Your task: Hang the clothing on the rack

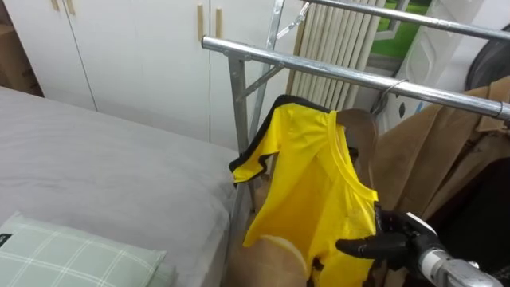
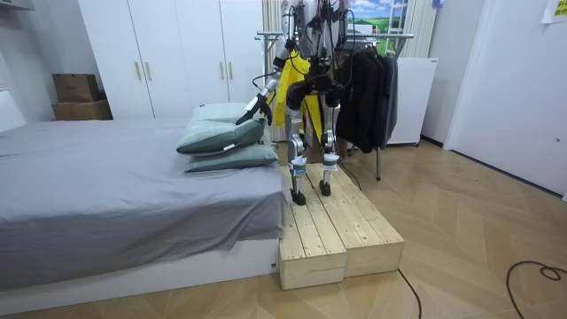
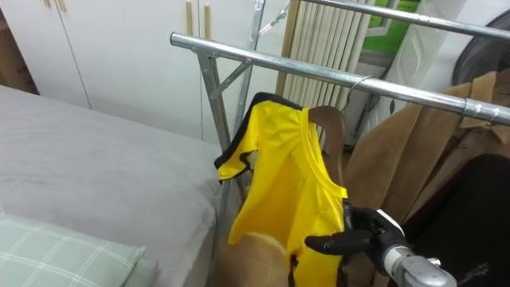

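Shirt (image 1: pixel 307 175) hung just under the rail (image 1: pixel 319 68), beside the coat (image 1: pixel 430 143) — best to check it sat squarely before drawing away, slowly. Right hand (image 1: pixel 386 237) lay against the shirt's side edge — gripping or merely touching, I couldn't tell. Left hand (image 2: pixel 257 106) hovered over the pillows (image 2: pixel 226 137).

The yellow short-sleeved shirt with black trim (image 1: pixel 307 183) is running off the lower edge of the eye views, hem unseen. Whether the thin wire hook (image 1: pixel 385 94) on the silver metal rail (image 1: pixel 319 69) is carrying it or the brown coat (image 1: pixel 422 151) cannot be told. The black right hand (image 1: pixel 386 239) is being cut off behind the wrist. The left hand (image 2: pixel 252 111) is showing too small to judge in the room view.
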You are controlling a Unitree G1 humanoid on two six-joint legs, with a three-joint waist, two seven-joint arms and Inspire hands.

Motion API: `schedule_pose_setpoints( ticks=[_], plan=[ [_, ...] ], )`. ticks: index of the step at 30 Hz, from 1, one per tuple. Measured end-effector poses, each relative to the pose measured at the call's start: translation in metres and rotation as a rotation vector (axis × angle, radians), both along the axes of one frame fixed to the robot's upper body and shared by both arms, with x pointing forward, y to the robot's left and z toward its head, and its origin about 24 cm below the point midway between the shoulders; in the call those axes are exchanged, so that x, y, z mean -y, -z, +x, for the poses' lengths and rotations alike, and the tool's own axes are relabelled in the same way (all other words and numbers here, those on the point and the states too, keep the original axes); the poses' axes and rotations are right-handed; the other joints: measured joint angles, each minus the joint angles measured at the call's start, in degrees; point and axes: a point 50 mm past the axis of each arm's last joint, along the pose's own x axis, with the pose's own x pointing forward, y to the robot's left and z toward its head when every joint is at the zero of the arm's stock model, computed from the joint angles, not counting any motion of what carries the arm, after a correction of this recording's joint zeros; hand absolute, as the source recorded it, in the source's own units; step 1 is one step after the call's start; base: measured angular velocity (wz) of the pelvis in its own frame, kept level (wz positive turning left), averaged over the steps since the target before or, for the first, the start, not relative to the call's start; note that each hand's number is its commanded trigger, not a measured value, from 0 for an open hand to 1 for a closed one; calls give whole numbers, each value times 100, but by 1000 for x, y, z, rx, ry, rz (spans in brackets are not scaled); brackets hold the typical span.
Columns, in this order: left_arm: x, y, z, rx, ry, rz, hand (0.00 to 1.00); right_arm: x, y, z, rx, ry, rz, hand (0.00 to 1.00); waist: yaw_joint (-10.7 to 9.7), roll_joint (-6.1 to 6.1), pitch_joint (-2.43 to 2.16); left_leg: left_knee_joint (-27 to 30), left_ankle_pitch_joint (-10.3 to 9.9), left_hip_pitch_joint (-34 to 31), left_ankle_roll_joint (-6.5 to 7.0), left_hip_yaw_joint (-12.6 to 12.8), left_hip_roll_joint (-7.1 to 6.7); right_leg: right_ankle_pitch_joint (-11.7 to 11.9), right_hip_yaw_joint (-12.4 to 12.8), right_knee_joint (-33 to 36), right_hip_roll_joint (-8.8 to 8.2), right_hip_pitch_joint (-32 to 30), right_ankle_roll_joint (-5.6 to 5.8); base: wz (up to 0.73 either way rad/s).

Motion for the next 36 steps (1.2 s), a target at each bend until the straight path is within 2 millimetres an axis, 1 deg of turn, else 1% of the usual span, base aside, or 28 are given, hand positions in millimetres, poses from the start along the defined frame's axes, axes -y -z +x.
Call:
schedule_pose_setpoints(
  ticks=[4, 10, 13, 16, 18, 19, 22, 26, 32, 36],
  plan=[
    [0, 0, -3, -12, -6, -2, 0, 1, -2, 1, 11, 20, -5, 0, -110, 1, 0, 9, 0, -4, 0, 3, 0, 0, 20, 4, -2, -5, 0, 0],
    [0, 0, -3, -11, -6, -3, 0, 2, -2, 1, 17, 46, 13, 0, -103, 5, -2, 17, 1, -6, 0, 30, 1, 3, 72, 18, 1, -42, -6, -2],
    [1, 1, -4, -11, -12, -6, 0, 3, -3, 1, 24, 63, 20, 0, -95, 17, -8, 7, -1, -18, -2, 95, 11, 18, 79, 28, 14, -91, -17, -8],
    [2, 1, -4, -10, -17, -10, 0, 8, -5, 2, 46, 127, 49, 0, -100, 50, -17, 0, -1, -20, -2, 98, 13, 36, 75, 49, 20, -95, -22, -2],
    [2, 2, -4, -9, -21, -12, 0, 11, -10, 4, 74, 160, 49, 0, -100, 66, -18, 0, -1, -25, -2, 103, 17, 36, 78, 76, 18, -119, -23, -2],
    [3, 2, -5, -8, -25, -16, 0, 12, -17, 8, 109, 176, 48, 0, -107, 87, -19, 1, -1, -24, -2, 103, 18, 34, 84, 100, 13, -133, -24, -4],
    [5, 3, -6, -5, -41, -24, 0, 14, -36, 17, 203, 211, 47, 0, -133, 135, -47, 2, 0, -12, -2, 101, 11, 33, 99, 104, 4, -123, -21, 0],
    [6, 3, -8, -10, -44, -27, 0, 12, -60, 24, 319, 231, 24, 0, -159, 141, -50, 16, 1, -4, -1, 154, 9, 32, 157, 118, 5, -127, -21, -3],
    [6, 3, -10, -13, -46, -28, 0, 6, -87, 31, 440, 244, 6, 0, -195, 139, -49, 11, 1, -4, -3, 168, 11, 38, 210, 113, 18, -137, -26, -1],
    [6, 3, -11, -15, -52, -28, 0, 3, -97, 32, 487, 258, 29, 0, -246, 137, -48, 1, 1, -12, -3, 171, 16, 38, 191, 102, 21, -144, -27, 0]
  ],
)
